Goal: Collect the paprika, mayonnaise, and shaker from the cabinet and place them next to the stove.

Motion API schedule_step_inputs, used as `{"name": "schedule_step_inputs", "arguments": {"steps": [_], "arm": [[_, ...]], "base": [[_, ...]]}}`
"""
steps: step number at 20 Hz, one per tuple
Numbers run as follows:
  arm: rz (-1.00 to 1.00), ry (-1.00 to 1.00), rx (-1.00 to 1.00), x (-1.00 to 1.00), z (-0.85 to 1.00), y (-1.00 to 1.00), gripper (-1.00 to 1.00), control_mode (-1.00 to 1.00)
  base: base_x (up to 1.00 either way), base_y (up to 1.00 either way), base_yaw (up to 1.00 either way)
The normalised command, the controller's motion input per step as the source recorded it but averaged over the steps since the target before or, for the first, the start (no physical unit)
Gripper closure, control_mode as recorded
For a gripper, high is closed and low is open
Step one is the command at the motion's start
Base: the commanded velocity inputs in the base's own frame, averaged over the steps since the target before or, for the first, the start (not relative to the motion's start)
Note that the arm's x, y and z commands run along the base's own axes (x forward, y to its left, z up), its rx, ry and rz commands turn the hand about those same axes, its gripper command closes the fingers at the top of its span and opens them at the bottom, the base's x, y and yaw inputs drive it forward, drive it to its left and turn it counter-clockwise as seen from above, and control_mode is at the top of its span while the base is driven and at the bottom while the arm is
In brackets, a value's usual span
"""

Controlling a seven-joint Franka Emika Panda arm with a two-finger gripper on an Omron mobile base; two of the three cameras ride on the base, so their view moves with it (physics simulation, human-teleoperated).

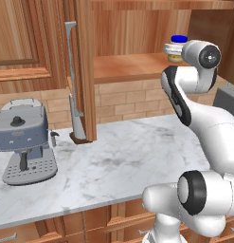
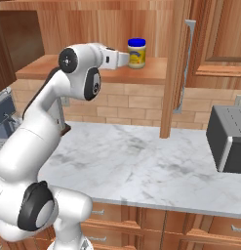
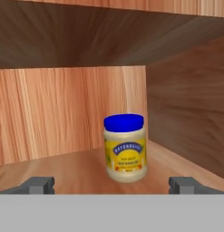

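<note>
Gripper (image 3: 111, 185) wide open just before upright mayonnaise (image 3: 124, 147) on cabinet (image 3: 63, 167) shelf

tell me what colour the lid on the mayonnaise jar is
Blue. The mayonnaise has a bright blue lid over a yellowish jar, clearest in the hand view.

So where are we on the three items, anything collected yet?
Done: the cabinet door stands open. In hand: nothing yet; the open gripper faces the mayonnaise, which stands upright on the shelf, fingers short of it. Left: grasp and carry the mayonnaise to beside the stove. I can't tell from these views where the paprika and shaker are.
</note>
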Motion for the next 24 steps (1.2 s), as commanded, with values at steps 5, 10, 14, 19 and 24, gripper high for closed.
{"name": "schedule_step_inputs", "arguments": {"steps": [5,10,14,19,24], "arm": [[-0.02,0.00,0.00,0.20,0.03,-0.03,-1.00,-1.00],[-0.01,0.00,0.00,0.22,0.04,-0.09,-1.00,-1.00],[0.00,0.00,0.00,0.29,0.15,-0.01,-1.00,-1.00],[0.00,0.00,0.00,0.29,0.14,-0.04,-1.00,-1.00],[0.00,-0.01,0.00,0.19,0.03,-0.06,-1.00,-1.00]], "base": [[0.00,0.00,0.00],[0.00,0.00,0.00],[0.00,0.00,0.00],[0.00,0.00,0.00],[0.00,0.00,0.00]]}}
